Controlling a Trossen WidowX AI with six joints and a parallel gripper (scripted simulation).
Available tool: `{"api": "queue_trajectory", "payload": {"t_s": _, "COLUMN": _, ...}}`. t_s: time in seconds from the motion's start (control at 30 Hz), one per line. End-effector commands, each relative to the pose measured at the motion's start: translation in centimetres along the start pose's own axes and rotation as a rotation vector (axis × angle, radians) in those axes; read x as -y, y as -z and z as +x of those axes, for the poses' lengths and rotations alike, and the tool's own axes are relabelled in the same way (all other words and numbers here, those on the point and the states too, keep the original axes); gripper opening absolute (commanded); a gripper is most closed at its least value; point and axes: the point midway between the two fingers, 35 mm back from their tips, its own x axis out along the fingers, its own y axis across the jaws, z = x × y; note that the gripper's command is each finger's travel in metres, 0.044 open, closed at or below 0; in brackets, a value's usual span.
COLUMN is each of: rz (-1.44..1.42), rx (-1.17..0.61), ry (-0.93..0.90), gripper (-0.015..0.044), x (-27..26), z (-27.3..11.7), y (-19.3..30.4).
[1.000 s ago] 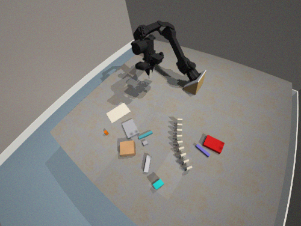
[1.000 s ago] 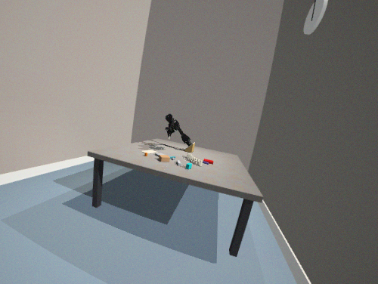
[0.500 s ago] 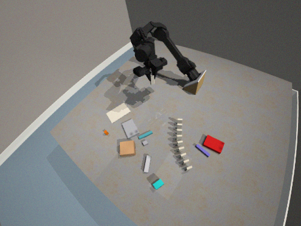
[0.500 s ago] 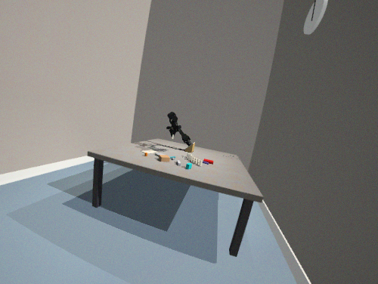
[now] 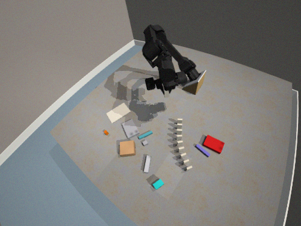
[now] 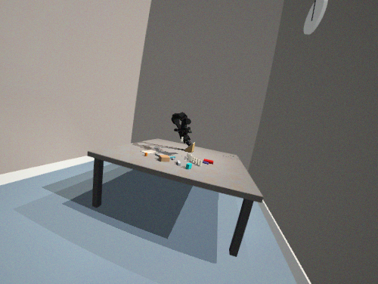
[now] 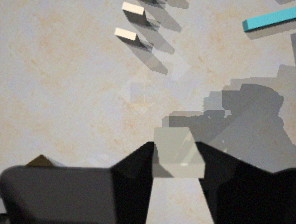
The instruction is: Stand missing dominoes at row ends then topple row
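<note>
Several cream dominoes [image 5: 179, 130] [image 6: 194, 160] stand upright in a gently curved row. The row's near-arm end domino [image 5: 179, 119] [image 7: 125, 34] stands at the upper left of the wrist view. The far end domino [image 5: 189, 167] is nearest the turquoise block. My gripper [image 5: 167, 92] [image 7: 173, 148] is shut on a cream domino [image 5: 166, 94] [image 7: 178, 152]. It holds the domino above the table, off the near-arm end of the row and apart from it. The fingers hide the domino's sides.
A tan wedge [image 5: 199, 85] is by the arm's base. A red box [image 5: 214, 143] and purple bar [image 5: 202, 150] lie on one side of the row; a teal bar [image 5: 145, 134] [image 7: 270, 19], tan box [image 5: 127, 148], white bar [image 5: 147, 163] and turquoise block [image 5: 158, 184] are on the other.
</note>
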Motion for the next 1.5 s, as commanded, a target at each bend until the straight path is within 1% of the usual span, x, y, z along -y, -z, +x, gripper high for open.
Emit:
{"api": "queue_trajectory", "payload": {"t_s": 0.0, "rz": 0.246, "rx": -0.045, "ry": 0.002, "gripper": 0.0107, "x": -4.5, "z": 0.9, "y": -5.2}}
{"api": "queue_trajectory", "payload": {"t_s": 0.1, "rz": 0.312, "rx": -0.061, "ry": 0.010, "gripper": 0.0107, "x": -5.8, "z": 1.3, "y": -6.3}}
{"api": "queue_trajectory", "payload": {"t_s": 0.5, "rz": 0.311, "rx": -0.061, "ry": 0.009, "gripper": 0.0107, "x": -5.8, "z": 1.7, "y": -6.4}}
{"api": "queue_trajectory", "payload": {"t_s": 0.9, "rz": 0.311, "rx": -0.056, "ry": 0.007, "gripper": 0.0107, "x": -5.5, "z": 7.6, "y": -6.7}}
{"api": "queue_trajectory", "payload": {"t_s": 1.33, "rz": 0.313, "rx": -0.061, "ry": 0.013, "gripper": 0.0107, "x": -5.7, "z": 13.7, "y": -5.7}}
{"api": "queue_trajectory", "payload": {"t_s": 1.47, "rz": 0.313, "rx": -0.063, "ry": 0.014, "gripper": 0.0107, "x": -5.7, "z": 14.4, "y": -5.5}}
